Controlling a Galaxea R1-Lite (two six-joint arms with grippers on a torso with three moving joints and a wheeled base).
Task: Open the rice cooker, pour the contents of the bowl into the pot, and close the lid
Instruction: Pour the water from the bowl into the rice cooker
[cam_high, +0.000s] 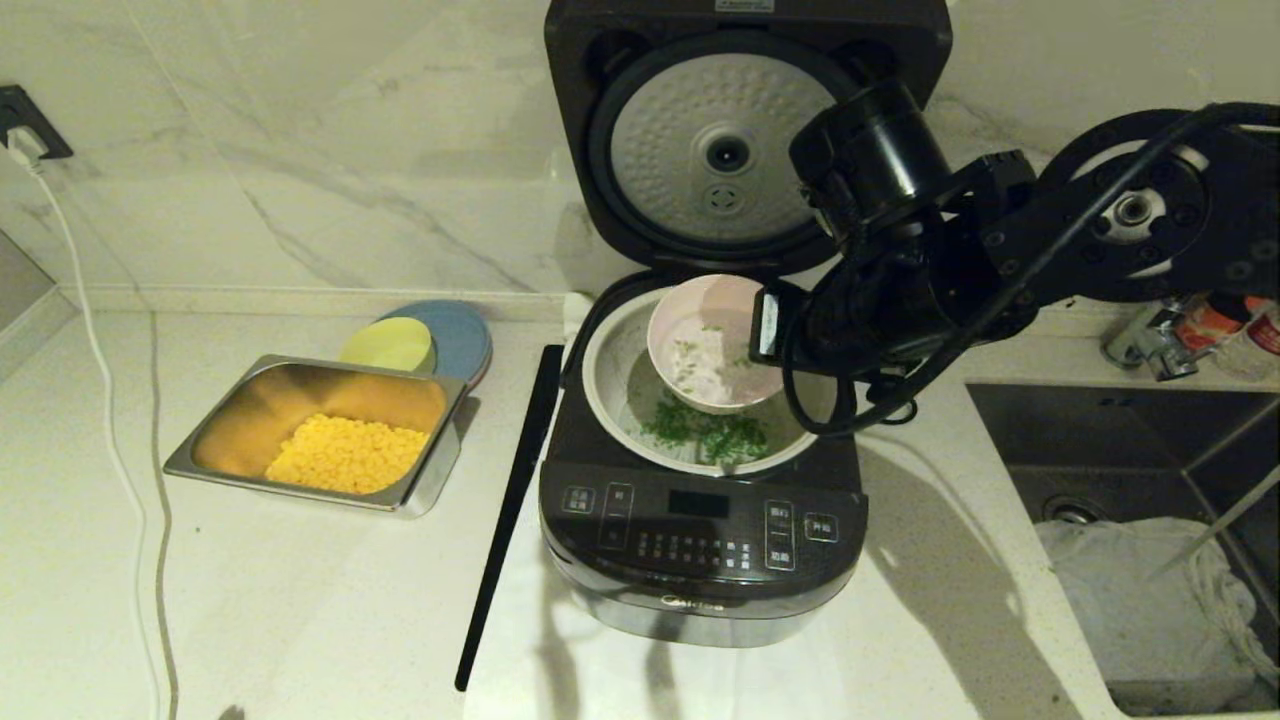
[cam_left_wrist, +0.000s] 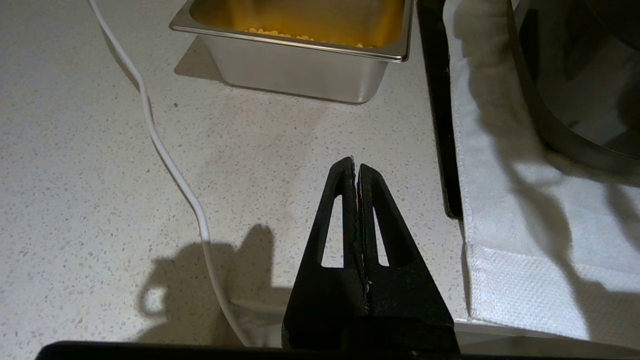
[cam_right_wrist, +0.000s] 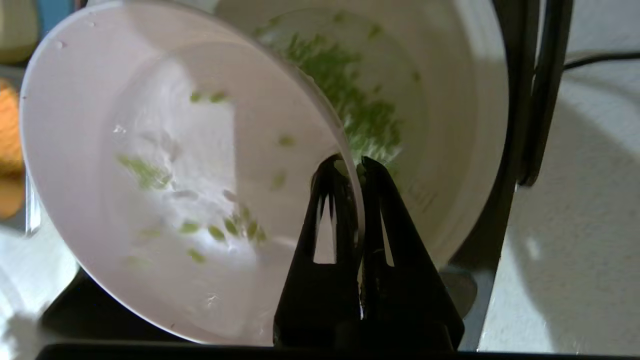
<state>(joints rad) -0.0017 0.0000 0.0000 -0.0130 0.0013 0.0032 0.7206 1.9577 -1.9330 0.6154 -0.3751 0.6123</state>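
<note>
The rice cooker (cam_high: 700, 520) stands at the centre of the head view on a white cloth (cam_high: 560, 660), its lid (cam_high: 735, 140) swung fully up so the dimpled silver underside faces the camera at the top of the frame. The cream-white pot (cam_high: 610, 400) sits in the cooker's body, its mouth open.

The right gripper (cam_right_wrist: 357, 165) reaches in from the right side of the head view and pinches the rim of the pale pink bowl (cam_high: 700, 345) — one finger inside the wall, one outside, the jaws closed narrowly on it. The bowl is tilted steeply over the pot, its mouth turned toward the front of the cooker. Most of the green bits (cam_high: 710, 430) lie heaped on the pot's floor, just below the bowl's lower edge; in the right wrist view a scattering of them clings to the bowl's inner wall.

The left gripper (cam_left_wrist: 356, 167) hangs parked above the speckled counter (cam_left_wrist: 100, 175), its fingers pressed together on nothing. Ahead of it in the left wrist view lie a white cable (cam_left_wrist: 170, 160) and a steel tray (cam_high: 430, 480).

In the left-centre of the head view that tray holds yellow corn kernels (cam_high: 345, 455). Behind it sit a yellow-green bowl (cam_high: 390, 345) and a blue plate (cam_high: 465, 335) — the bowl partly over the plate. A long black strip (cam_high: 505, 520) lies on the counter just beside the cooker's left side. A sink (cam_high: 1150, 480) fills the lower right.
</note>
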